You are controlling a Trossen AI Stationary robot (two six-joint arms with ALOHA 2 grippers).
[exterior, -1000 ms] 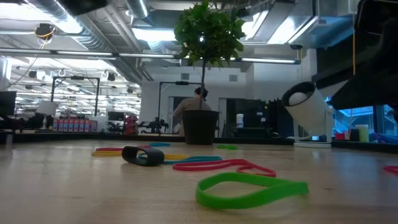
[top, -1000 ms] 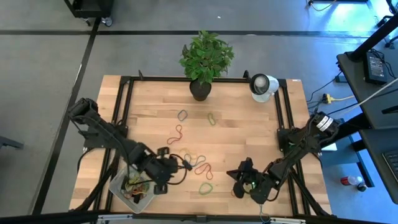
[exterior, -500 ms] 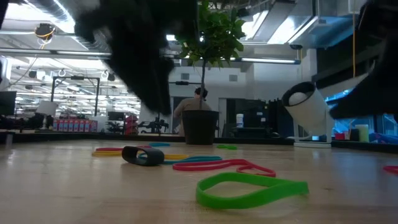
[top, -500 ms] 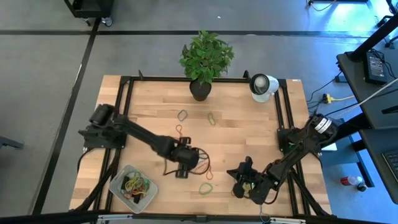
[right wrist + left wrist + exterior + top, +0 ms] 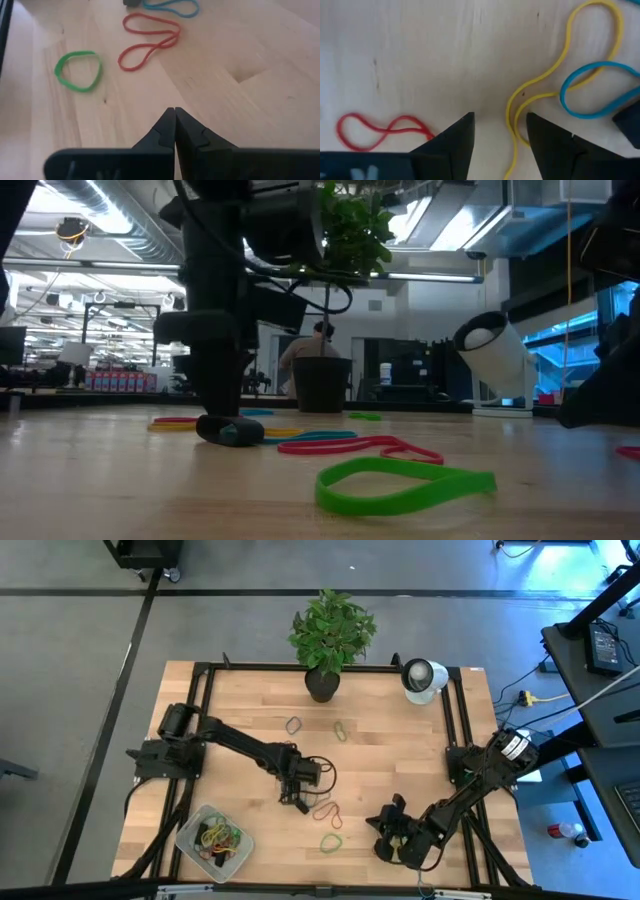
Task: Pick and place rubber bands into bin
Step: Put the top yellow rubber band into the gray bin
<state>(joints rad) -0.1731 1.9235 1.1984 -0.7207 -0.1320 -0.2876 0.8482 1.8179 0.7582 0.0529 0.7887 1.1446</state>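
My left gripper (image 5: pixel 297 790) is open, low over the cluster of rubber bands at the table's middle. In its wrist view the left gripper (image 5: pixel 500 131) has a yellow band (image 5: pixel 516 112) running between its fingers, close to one finger; a blue band (image 5: pixel 597 95) and a red band (image 5: pixel 380 129) lie to the sides. The bin (image 5: pixel 190 840) sits near the table's near-left corner with several bands (image 5: pixel 220 835) inside. My right gripper (image 5: pixel 174 125) is shut and waits near the near edge (image 5: pixel 395 832), with a green band (image 5: pixel 77 70) and a red band (image 5: pixel 147 42) ahead of it.
Loose bands lie farther out: a dark loop (image 5: pixel 293 725), a green one (image 5: pixel 341 730), a red one (image 5: pixel 287 755), and a green one (image 5: pixel 331 840) near the near edge. A small black object (image 5: pixel 230 430) sits beside the left arm. The plant pot (image 5: pixel 322 685) and white round device (image 5: pixel 422 678) stand at the far edge.
My left gripper has swung from above the bin toward the table's right and far side, to the band cluster at the middle, and has come down close to the wood. The bands on the table have not moved. My right arm has stayed almost still.
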